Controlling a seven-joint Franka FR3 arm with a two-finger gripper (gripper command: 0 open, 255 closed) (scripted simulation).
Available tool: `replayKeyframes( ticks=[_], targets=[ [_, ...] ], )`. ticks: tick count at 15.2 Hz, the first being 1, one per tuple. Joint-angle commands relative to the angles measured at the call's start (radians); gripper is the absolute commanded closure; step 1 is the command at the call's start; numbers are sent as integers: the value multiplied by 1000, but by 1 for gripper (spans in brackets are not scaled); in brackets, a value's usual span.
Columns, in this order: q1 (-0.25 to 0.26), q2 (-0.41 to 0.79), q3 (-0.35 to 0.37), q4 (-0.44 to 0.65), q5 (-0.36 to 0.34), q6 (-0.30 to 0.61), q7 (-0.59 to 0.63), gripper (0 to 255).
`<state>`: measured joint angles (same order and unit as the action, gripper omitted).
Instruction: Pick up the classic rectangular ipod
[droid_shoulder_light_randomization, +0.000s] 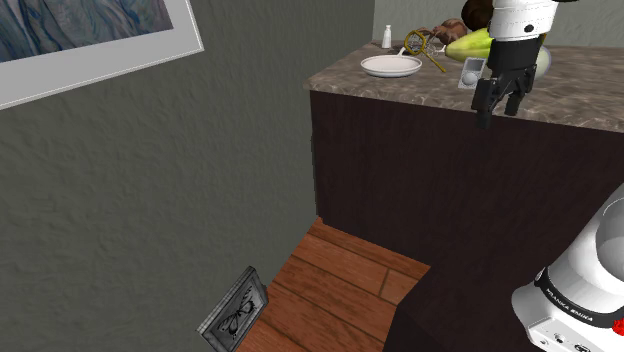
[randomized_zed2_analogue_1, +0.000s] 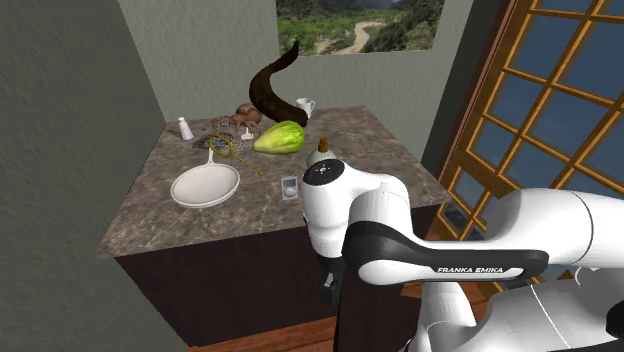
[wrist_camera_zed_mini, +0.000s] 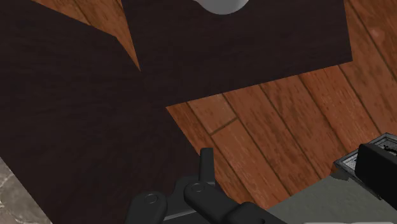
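The ipod is a small silver-grey rectangle with a round wheel. It lies flat near the front edge of the marble counter, just right of a white plate. In the second exterior view the ipod sits beside the plate, just left of the arm's white wrist. My black gripper hangs a little right of the ipod in the shoulder view, over the counter's front edge and against the dark cabinet face. Its fingers stand apart with nothing between them. In the wrist view the fingers point at the dark cabinet and wood floor.
At the counter's back stand a green vegetable, a curved brown horn, a white mug, a small shaker and a yellow looped cord. A framed picture leans on the wood floor below.
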<state>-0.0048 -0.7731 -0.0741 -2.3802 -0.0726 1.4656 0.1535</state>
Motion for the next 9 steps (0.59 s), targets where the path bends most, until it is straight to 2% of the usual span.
replayKeyframes(
  ticks=[1,9],
  targets=[
    [0,0,0,0,0,0,0,0],
    [-28,196,-151,163,-84,81,-181,0]
  ],
)
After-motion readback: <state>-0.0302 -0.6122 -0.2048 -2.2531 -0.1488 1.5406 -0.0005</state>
